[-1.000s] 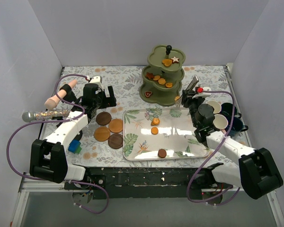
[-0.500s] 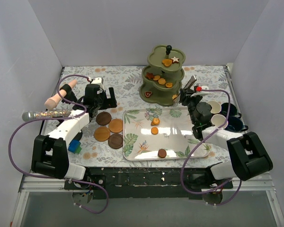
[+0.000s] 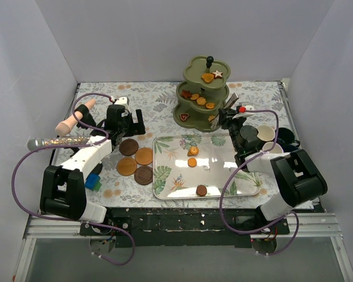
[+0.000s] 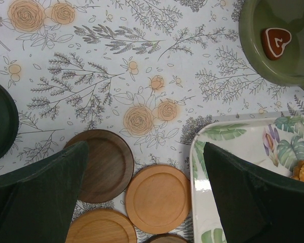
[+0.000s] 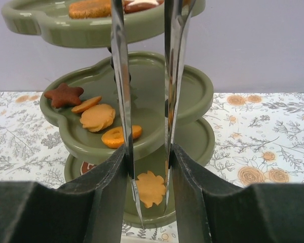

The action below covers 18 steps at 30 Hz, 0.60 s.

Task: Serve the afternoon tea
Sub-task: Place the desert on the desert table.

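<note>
The olive-green three-tier stand [image 3: 195,66] stands at the back centre with biscuits on every tier. My right gripper [image 3: 232,119] is shut on the metal tongs [image 3: 228,104], whose tips reach the stand's bottom tier. In the right wrist view the gripper [image 5: 148,152] squeezes the tongs [image 5: 119,76], and an orange flower biscuit [image 5: 151,188] sits between their blades over the bottom tier; I cannot tell whether it is pinched. My left gripper [image 3: 125,124] is open and empty above the brown coasters [image 3: 143,156], which also show in the left wrist view [image 4: 157,197]. Mugs [image 3: 266,132] cluster at the right.
A leaf-print tray [image 3: 220,170] holds three biscuits [image 3: 192,162] at the centre front. A glittery microphone [image 3: 56,141] and a peach-coloured object [image 3: 70,120] lie at the left, and a blue block [image 3: 93,182] sits at the front left. A heart biscuit [image 4: 275,41] lies on the stand's bottom tier.
My right arm has swung left, bringing the tongs a little further left over the stand's bottom tier. My left gripper has barely moved.
</note>
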Tool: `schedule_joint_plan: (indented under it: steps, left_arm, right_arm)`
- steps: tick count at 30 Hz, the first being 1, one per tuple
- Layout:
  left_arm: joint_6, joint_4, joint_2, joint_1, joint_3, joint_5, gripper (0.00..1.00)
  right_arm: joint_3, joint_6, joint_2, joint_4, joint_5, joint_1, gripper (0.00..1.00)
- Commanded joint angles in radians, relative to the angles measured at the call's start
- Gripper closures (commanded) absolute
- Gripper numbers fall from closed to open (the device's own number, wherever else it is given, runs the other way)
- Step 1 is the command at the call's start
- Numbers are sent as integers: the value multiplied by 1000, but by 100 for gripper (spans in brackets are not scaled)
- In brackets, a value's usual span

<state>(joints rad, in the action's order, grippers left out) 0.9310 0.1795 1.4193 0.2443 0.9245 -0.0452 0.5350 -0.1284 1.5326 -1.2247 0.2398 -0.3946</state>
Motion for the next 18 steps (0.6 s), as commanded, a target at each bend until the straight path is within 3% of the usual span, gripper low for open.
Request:
schedule_joint_plan:
  steps: [1, 8, 18]
  left_arm:
    - [-14, 2, -10, -2, 22, -19, 2]
    - [-15, 3, -6, -2, 20, -27, 2]
    - [-20, 5, -2, -2, 22, -38, 2]
  right_arm:
    - [45, 1, 35, -186, -8, 2, 68]
    - [60, -10, 93, -275, -11, 0, 68]
    - [108, -8, 150, -272, -11, 0, 66]
